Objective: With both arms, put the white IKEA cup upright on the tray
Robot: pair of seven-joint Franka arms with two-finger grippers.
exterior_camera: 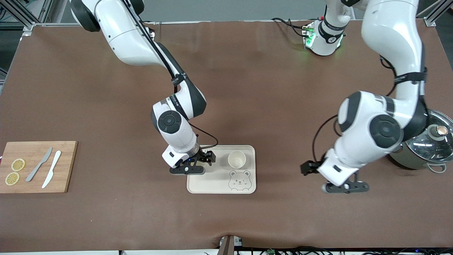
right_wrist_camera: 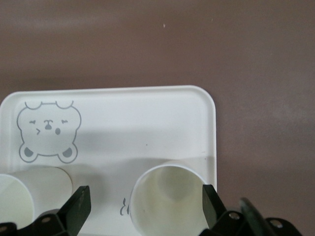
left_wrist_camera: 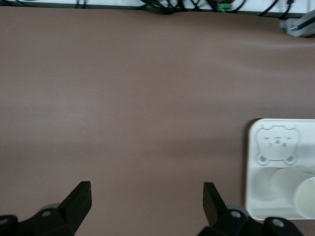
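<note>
Brown table [exterior_camera: 247,88]: a flat cream rectangular bear-printed tray [right_wrist_camera: 147,113] carries an upright white cup [right_wrist_camera: 167,199] between the right gripper's [right_wrist_camera: 143,196] parted fingers. The left gripper [left_wrist_camera: 146,196] moves over bare table, fingers apart.

A wooden board [exterior_camera: 35,166] sits near the table's edge, holding two lemon slices [exterior_camera: 15,171], a grey knife [exterior_camera: 39,164] and a white knife [exterior_camera: 51,169]. A pot with a glass lid [exterior_camera: 430,143] sits at the other end.
</note>
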